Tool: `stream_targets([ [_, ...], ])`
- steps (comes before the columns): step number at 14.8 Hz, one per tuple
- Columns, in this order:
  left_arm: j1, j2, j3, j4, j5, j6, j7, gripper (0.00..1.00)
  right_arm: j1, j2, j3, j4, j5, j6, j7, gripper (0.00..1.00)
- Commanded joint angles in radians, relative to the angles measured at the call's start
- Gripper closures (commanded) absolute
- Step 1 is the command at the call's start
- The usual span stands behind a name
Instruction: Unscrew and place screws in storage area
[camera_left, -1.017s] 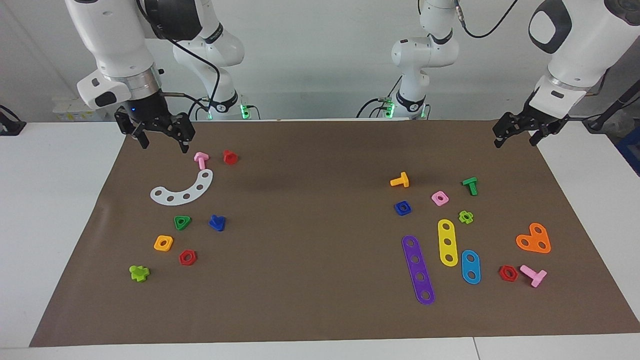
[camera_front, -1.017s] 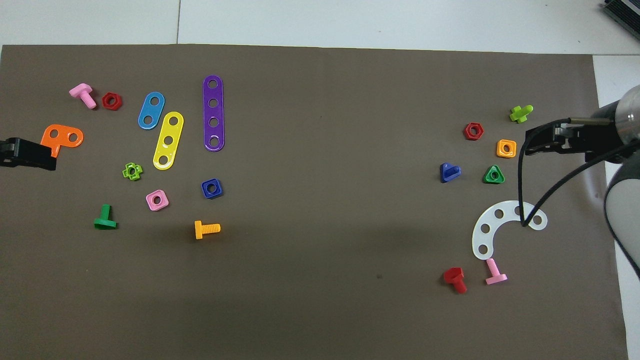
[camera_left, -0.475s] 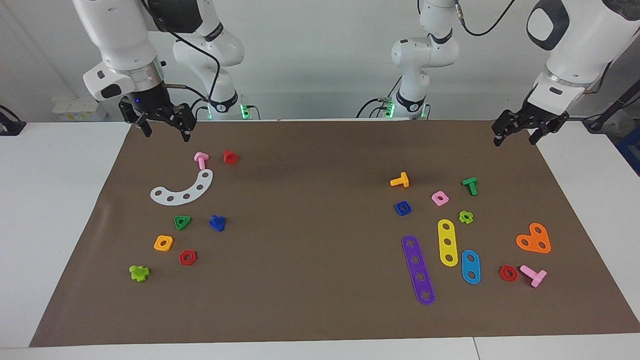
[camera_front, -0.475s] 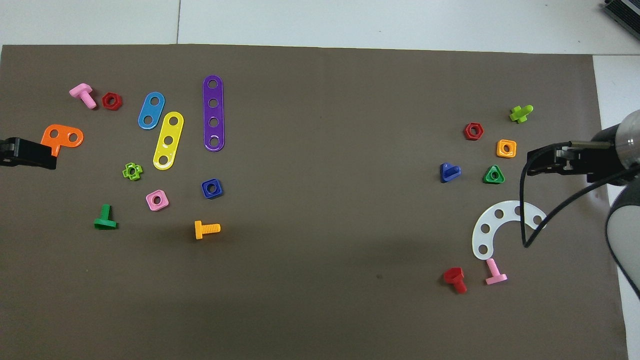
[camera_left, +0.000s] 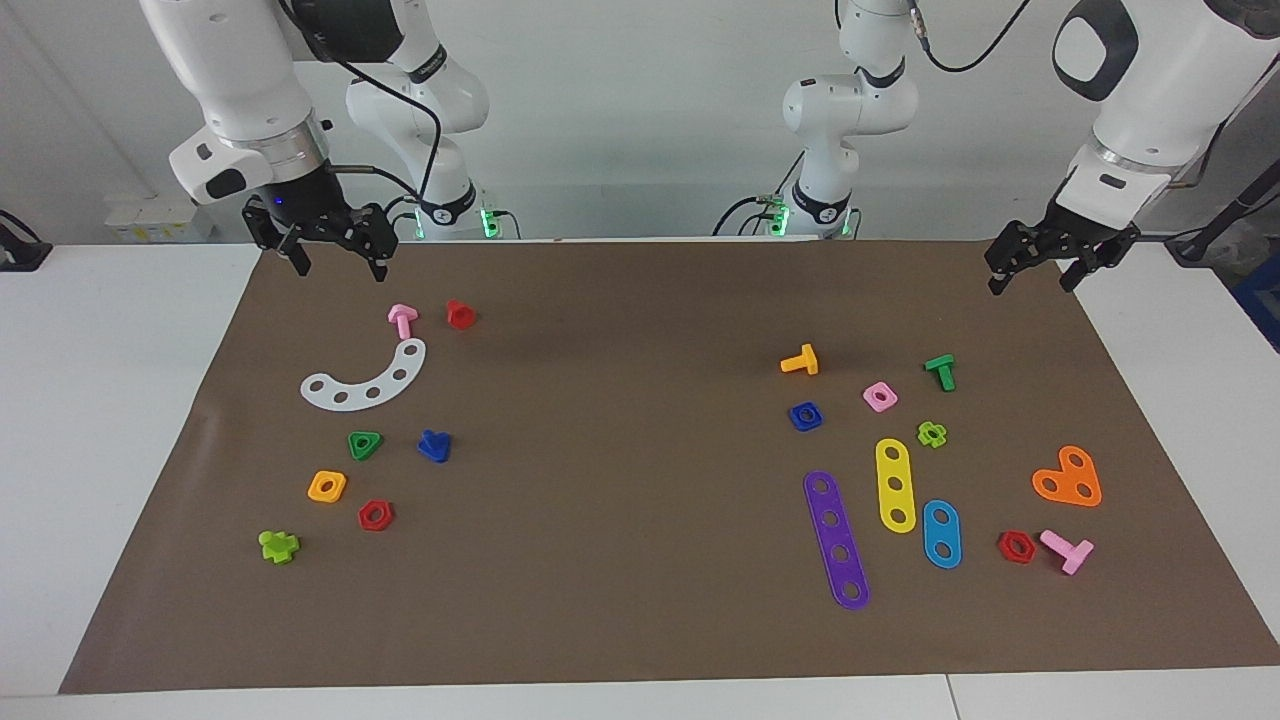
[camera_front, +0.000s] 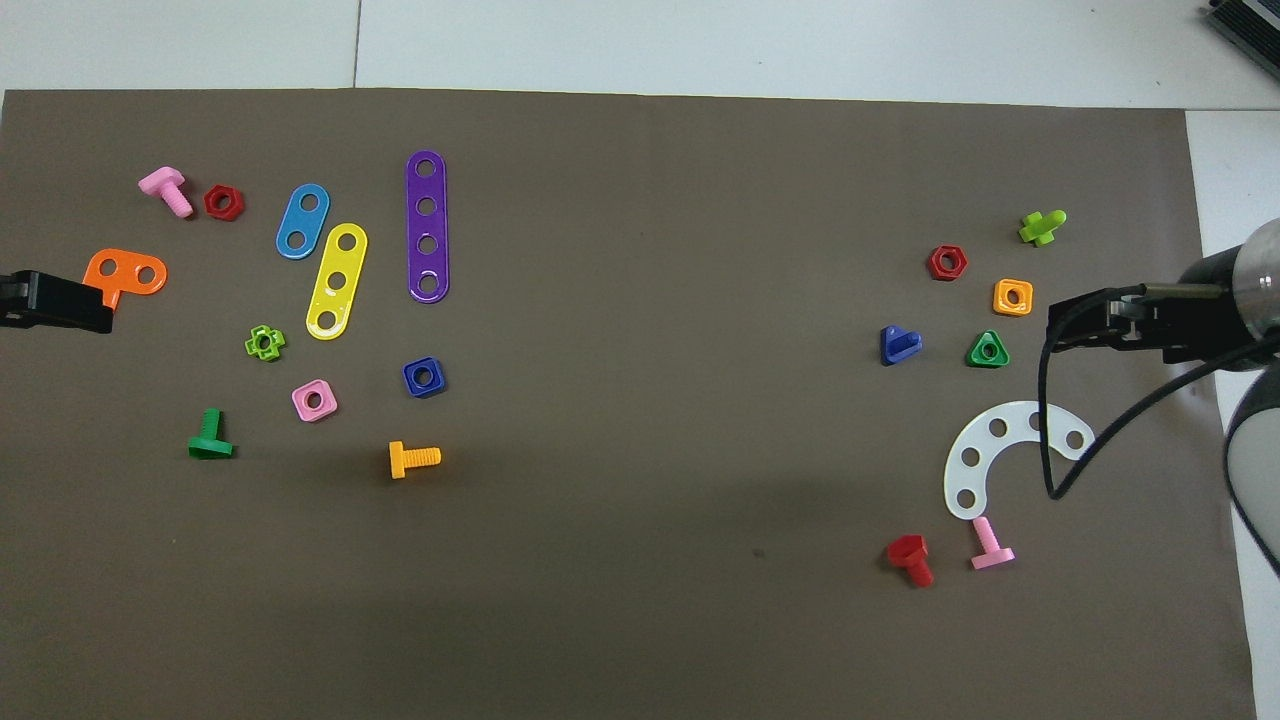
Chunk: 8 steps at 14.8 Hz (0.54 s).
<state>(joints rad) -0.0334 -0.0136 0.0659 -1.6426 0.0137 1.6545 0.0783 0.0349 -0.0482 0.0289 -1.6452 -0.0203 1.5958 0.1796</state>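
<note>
The dark-blue bolt (camera_left: 434, 446) lies on the brown mat (camera_left: 620, 480) at the right arm's end, beside a green triangle nut (camera_left: 364, 444); it also shows in the overhead view (camera_front: 899, 344). My right gripper (camera_left: 338, 266) is open and empty, raised in the air over the mat's edge by the robots, close to a pink bolt (camera_left: 402, 319); it also shows in the overhead view (camera_front: 1075, 325). My left gripper (camera_left: 1030, 283) is open and empty, raised over the mat's corner at the left arm's end; it also shows in the overhead view (camera_front: 60, 305).
Around the dark-blue bolt lie a white curved strip (camera_left: 365, 381), a red bolt (camera_left: 460, 314), orange (camera_left: 327, 486) and red (camera_left: 375, 515) nuts and a lime piece (camera_left: 278, 546). At the left arm's end lie a dark-blue square nut (camera_left: 805, 415), coloured strips, bolts and nuts.
My right gripper has drawn back toward the robots' edge of the mat. My left gripper has barely moved. No part on the mat has moved.
</note>
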Motion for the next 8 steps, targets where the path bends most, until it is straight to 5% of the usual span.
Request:
stream_targets([
  [1,-0.003,-0.026,0.0,-0.037,0.008,0.025,0.009,0.0,-0.02,-0.013,0.005,-0.008,0.01,0.026,-0.081,0.0],
  [8,-0.002,-0.026,0.0,-0.037,0.008,0.027,0.009,0.0,-0.03,-0.015,0.005,-0.018,0.022,0.027,-0.094,0.0],
])
